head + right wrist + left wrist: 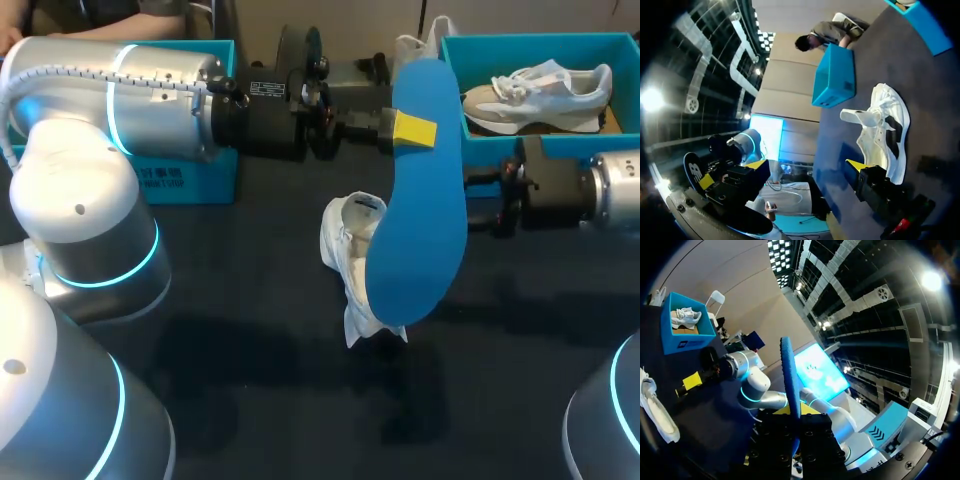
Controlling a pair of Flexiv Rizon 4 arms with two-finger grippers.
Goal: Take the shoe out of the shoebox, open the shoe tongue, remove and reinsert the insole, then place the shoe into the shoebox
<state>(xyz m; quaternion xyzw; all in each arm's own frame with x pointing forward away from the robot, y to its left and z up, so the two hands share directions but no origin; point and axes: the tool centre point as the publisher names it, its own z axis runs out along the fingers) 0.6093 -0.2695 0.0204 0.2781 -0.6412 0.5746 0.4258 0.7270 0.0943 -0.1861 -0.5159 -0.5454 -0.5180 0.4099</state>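
At the far left of the table (pixel 250 400) stands a blue box (pixel 190 175). The left arm comes in past it, and the left gripper (pixel 412 130) is clamped on the blue insole (pixel 420 240), one yellow tip pressed flat against the face near the narrower end. The left wrist view shows the insole edge-on, standing straight up between the two fingers.

The insole hangs in the air with its long axis running from the far side of the table toward the near side. Its broad end dips low over the shoe (pixel 347 255). The shoe rests on the table directly beneath and slightly to the left of that broad end, so the left arm looks best placed to bring the insole down into it.

The shoe is white and soft-looking. Its tongue is pulled out and up, leaving a pale mouth exposed, as seen from the right wrist. Its long axis seems roughly in line with the insole's, which should help with sliding the insole back in.

Just right of the insole, the right gripper (pixel 807 167) is spread wide and holds nothing, with the shoe lying ahead of it. At the far right, the shoebox (pixel 450 90) holds a second shoe (pixel 545 90).
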